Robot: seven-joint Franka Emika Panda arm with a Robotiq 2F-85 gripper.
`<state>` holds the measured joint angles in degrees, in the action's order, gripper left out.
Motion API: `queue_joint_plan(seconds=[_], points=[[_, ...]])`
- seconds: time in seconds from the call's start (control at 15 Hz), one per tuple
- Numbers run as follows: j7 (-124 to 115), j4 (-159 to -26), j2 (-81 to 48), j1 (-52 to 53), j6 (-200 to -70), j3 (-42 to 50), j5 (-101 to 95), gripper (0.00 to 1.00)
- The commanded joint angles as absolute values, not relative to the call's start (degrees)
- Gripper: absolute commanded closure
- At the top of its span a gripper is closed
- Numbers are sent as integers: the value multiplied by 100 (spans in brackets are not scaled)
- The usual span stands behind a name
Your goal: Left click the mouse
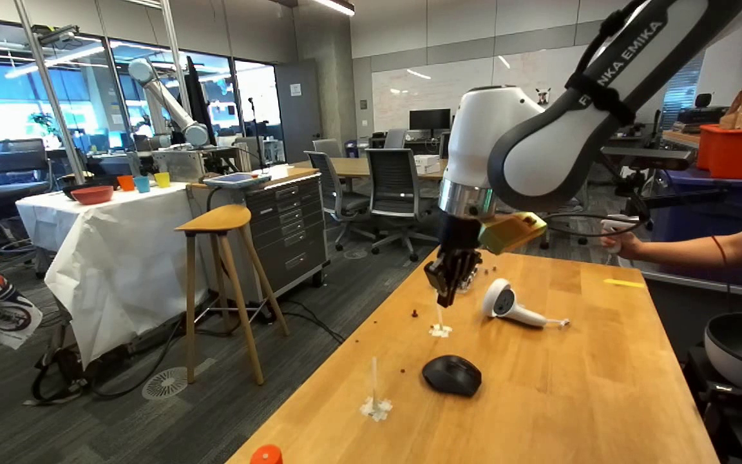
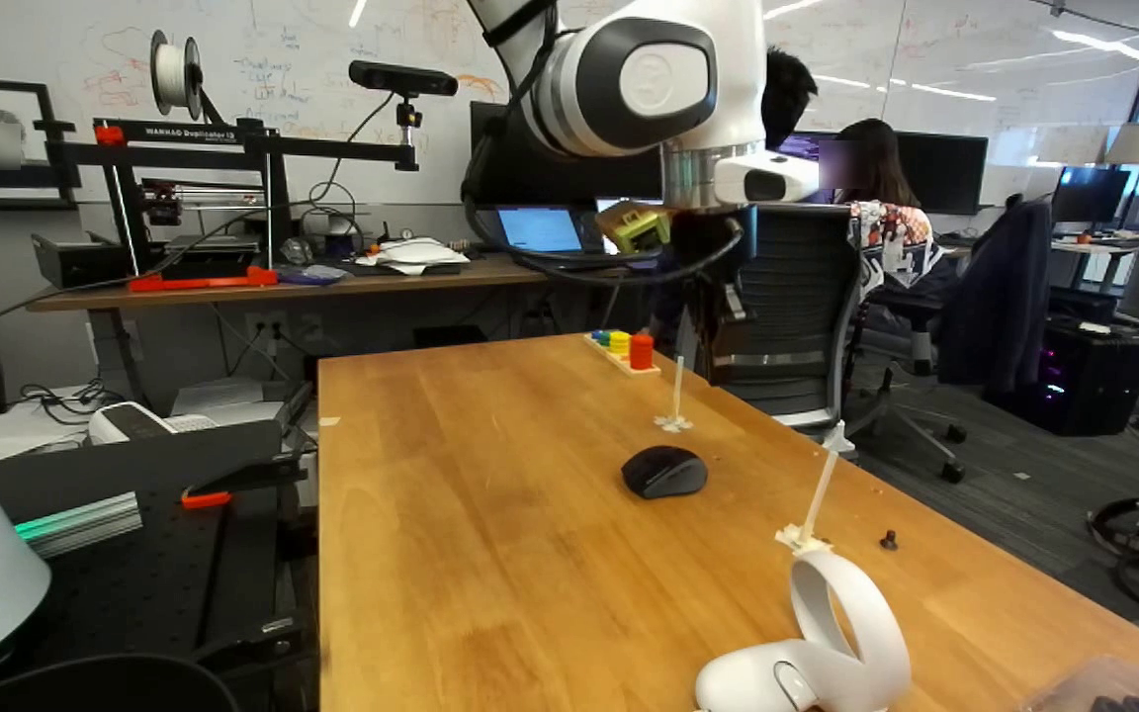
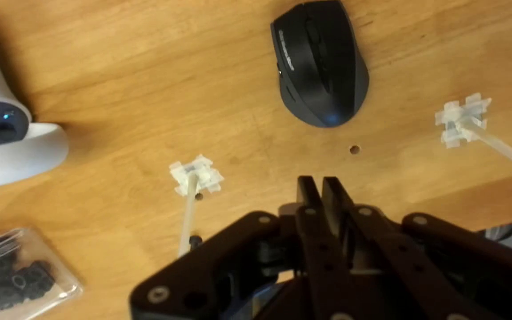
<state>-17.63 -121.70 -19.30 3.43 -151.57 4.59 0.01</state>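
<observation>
The black mouse [image 1: 452,375] lies on the wooden table, also seen in an exterior view [image 2: 665,472]. In the wrist view the mouse [image 3: 322,66] is at the upper middle. Its wheel and buttons point to the top edge and its rounded palm end faces my fingers. My gripper [image 3: 318,183] is above the table, apart from the mouse, pointing down. Its fingers are almost together with a narrow gap at the tips and nothing between them. It also shows in both exterior views [image 1: 446,298] [image 2: 720,374].
Thin upright rods [image 3: 189,200] [image 3: 500,149] are taped to the table on either side. A white handheld controller [image 1: 503,301] lies nearby. A clear box of black parts [image 3: 16,275] and a coloured stacking toy [image 2: 629,348] stand on the table. A person's hand [image 1: 628,245] shows beyond it.
</observation>
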Motion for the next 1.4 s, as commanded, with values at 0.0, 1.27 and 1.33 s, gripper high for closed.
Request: queue_joint_plan(seconds=[0.0,1.27,1.33], points=[[-1725,-12096,-1456,298,-14891,473,-29,88],[-847,-11323,-399,100,-12395,203,725,49],[-801,-11300,-351,103,-12281,192,749,42]])
